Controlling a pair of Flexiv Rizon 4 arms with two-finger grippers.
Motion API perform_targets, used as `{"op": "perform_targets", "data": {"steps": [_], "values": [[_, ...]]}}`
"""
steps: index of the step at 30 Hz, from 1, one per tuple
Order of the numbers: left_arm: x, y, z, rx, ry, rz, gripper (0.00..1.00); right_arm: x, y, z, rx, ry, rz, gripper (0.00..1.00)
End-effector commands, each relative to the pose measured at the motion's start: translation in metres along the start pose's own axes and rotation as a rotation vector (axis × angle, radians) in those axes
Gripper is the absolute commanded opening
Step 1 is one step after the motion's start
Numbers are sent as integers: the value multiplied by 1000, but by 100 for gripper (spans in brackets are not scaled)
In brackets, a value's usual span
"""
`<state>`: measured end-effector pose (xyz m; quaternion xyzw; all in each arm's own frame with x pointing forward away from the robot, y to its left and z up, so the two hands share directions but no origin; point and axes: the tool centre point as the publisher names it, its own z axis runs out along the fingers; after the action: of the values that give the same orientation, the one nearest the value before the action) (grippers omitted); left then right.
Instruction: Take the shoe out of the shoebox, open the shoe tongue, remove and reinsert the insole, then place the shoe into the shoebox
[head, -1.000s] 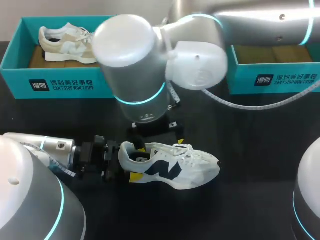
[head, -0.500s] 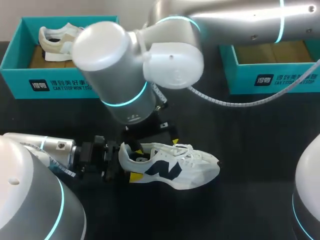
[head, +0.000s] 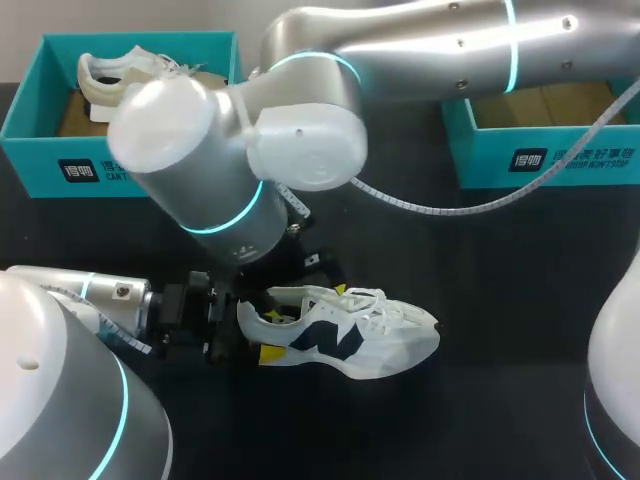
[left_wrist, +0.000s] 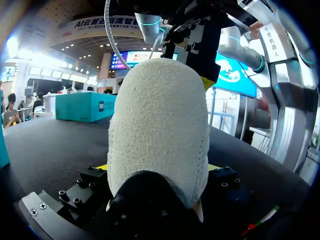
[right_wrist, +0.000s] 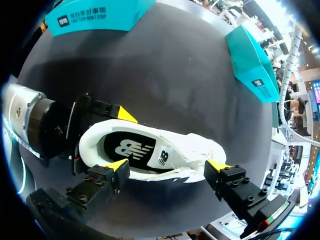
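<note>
Landmark: shoe (head: 340, 335), upright on table (head: 500, 320), heel toward robot's left. At its heel, left gripper (head: 255, 325), one finger touching each side. Over it, right gripper (right_wrist: 167, 165), fingers apart. Beyond it, far left, left shoebox (head: 30, 140) with second shoe (head: 100, 72) inside. Beyond it, far right, right shoebox (head: 570, 160).

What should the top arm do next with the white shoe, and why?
Probably lower the right gripper a little toward the opening of the white shoe. Its fingers are open and hover over the shoe without touching it, while the left gripper grips the heel. The black insole lies inside, so reaching for the tongue or insole seems the likely next step.
</note>
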<state>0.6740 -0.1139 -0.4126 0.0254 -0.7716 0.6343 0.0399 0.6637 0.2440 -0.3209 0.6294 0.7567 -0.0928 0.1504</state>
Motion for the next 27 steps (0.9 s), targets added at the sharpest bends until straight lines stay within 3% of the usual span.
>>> {"op": "perform_targets", "data": {"steps": [1, 13, 27], "values": [[-2, 3, -2, 0, -1, 0, 0, 7, -2, 5, -2, -395, 390, 100], [-2, 3, -2, 0, -1, 0, 0, -12, 16, 21, 9, -381, 438, 100], [-2, 3, -2, 0, -1, 0, 0, -20, 2, 27, 37, -358, 505, 100]]}}
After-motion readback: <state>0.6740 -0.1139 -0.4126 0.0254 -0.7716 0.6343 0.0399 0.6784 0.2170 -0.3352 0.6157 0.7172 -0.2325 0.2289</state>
